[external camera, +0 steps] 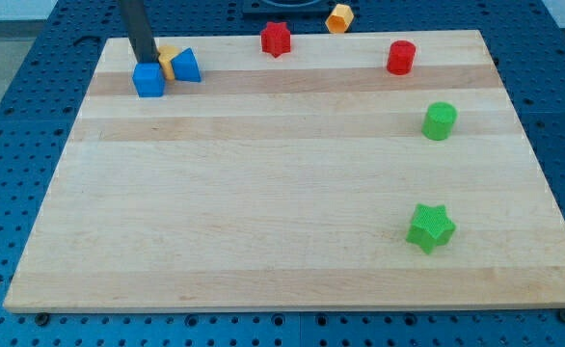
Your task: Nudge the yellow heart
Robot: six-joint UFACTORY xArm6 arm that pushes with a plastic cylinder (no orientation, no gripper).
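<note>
The yellow heart (168,62) sits near the board's top left corner, wedged between a blue cube (148,81) at its lower left and a blue triangular block (186,66) at its right. Only a small part of the heart shows. My tip (145,64) stands at the top edge of the blue cube, just left of the yellow heart and close to touching it. The dark rod rises from there out of the view's top.
A red star (276,39) and a red cylinder (401,57) lie along the top edge. A yellow hexagonal block (339,17) lies off the board at the top. A green cylinder (440,120) and a green star (430,227) lie at the right.
</note>
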